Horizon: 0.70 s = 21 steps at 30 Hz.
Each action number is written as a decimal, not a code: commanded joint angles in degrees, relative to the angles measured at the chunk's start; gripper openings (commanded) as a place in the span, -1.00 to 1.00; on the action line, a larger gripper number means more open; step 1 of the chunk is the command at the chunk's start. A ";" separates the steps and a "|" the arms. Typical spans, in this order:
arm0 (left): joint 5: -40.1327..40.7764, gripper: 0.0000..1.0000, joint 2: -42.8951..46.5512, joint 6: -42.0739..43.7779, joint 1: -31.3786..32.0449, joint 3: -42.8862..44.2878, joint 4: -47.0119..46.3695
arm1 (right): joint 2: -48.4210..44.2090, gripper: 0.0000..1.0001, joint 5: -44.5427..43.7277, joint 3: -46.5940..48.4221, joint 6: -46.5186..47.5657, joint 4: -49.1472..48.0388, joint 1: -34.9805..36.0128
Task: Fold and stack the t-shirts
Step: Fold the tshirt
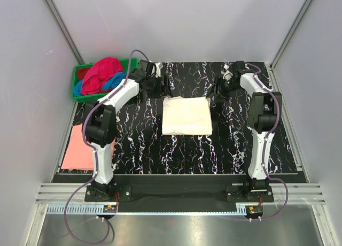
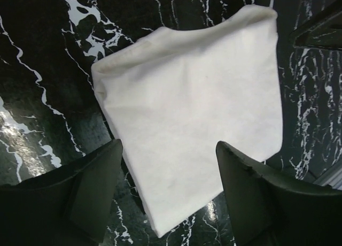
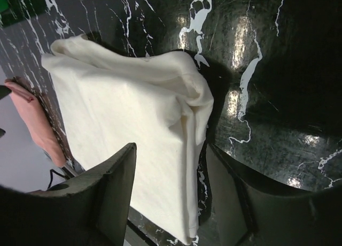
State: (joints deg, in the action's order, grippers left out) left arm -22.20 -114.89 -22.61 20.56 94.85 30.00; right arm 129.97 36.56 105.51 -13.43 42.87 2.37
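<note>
cream shirt (image 1: 186, 115) lying folded mid-bench | left gripper (image 2: 168, 150), right gripper (image 3: 171, 150) hovering, fingers apart, holding nothing | risk: bunched corner facing bench's right edge (looking loose) springing open if pinched unevenly

Bright, even light; glare patches on the glossy table (image 3: 278, 69) right of the cream t-shirt (image 3: 123, 128); soft shadows.

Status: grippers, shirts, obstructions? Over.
Left gripper, right gripper open. Folded cream cloth t-shirt centred. Magenta t-shirt, blue t-shirt bunched in green plastic crate. Nothing blocking.
</note>
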 commanded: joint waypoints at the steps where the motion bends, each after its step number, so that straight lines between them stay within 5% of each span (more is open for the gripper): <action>1: 3.65 0.53 -3.22 7.23 -0.34 5.43 2.95 | 0.01 0.23 -1.21 0.57 3.93 -0.86 1.76; 11: 3.39 0.55 -5.08 6.26 -0.78 5.97 3.49 | 4.67 0.13 -4.65 4.51 4.37 -1.74 2.64; 21: 2.60 0.78 -8.68 11.54 -0.78 5.61 -1.50 | 10.12 0.05 -6.49 9.97 7.01 0.55 2.73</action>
State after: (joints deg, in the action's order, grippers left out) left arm -18.83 -122.83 -13.56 20.01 100.09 33.65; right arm 137.86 33.45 112.81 -8.60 43.31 4.93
